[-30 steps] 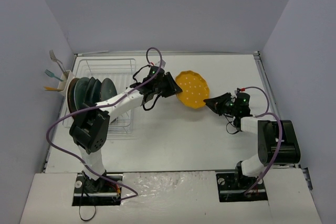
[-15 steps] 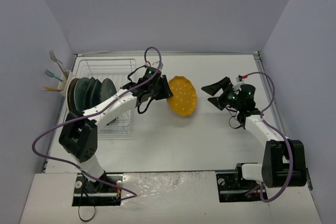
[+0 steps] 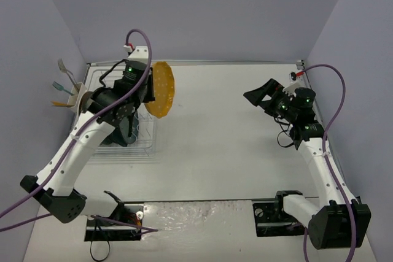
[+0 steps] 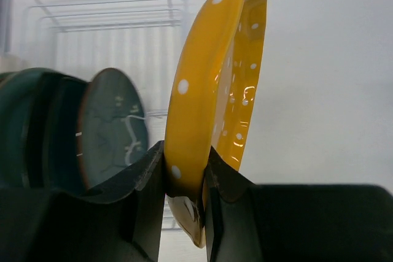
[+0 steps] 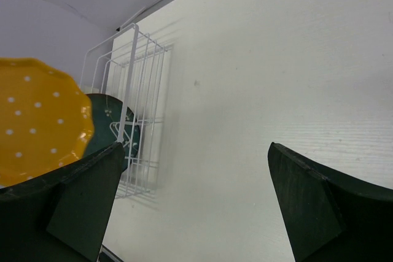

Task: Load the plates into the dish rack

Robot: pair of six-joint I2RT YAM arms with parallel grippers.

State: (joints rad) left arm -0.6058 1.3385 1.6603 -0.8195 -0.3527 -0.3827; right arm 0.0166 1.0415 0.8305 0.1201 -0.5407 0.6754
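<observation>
Left gripper point(image 4: 184, 173) clamps yellow plate point(image 4: 215, 90) upright on edge, seemingly above dish rack's point(image 3: 123, 78) right rim, racked plates point(image 4: 92, 133) leftward; right gripper point(image 3: 261, 96) gapes empty, well apart.

At the left wrist, the racked plates point(image 4: 37, 133) run off the left edge. The yellow plate point(image 4: 215, 90) is cut by the top edge, its lower rim buried between the left pincer's point(image 4: 184, 173) 2 fingers. From above, the left arm point(image 3: 86, 139) covers most of the racked plates and the middle of the dish rack point(image 3: 113, 78). The utensils point(image 3: 63, 69) by the cutlery cup point(image 3: 75, 98) include a fork.
</observation>
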